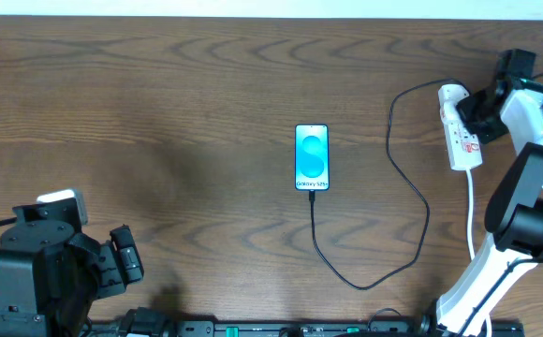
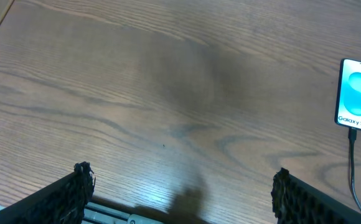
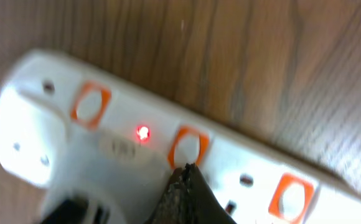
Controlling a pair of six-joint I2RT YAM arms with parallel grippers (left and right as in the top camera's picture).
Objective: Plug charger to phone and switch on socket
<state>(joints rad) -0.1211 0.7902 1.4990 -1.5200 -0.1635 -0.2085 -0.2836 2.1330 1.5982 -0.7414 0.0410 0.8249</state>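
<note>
The phone [image 1: 312, 157] lies mid-table, cyan screen lit; it also shows at the right edge of the left wrist view [image 2: 356, 94]. The black charger cable [image 1: 412, 178] runs from the phone's near end in a loop to the white socket strip [image 1: 457, 131] at the far right. In the right wrist view the socket [image 3: 106, 143] fills the frame, a red light [image 3: 143, 132] glowing. My right gripper [image 3: 187, 171] is shut, its tip touching an orange-framed switch [image 3: 187, 148]. My left gripper [image 2: 180, 193] is open and empty near the front left.
The socket's white cord [image 1: 471, 211] runs toward the front along the right arm [image 1: 524, 201]. The left arm's wrist [image 1: 37, 271] sits at the front left corner. A black rail [image 1: 281, 328] runs along the front edge.
</note>
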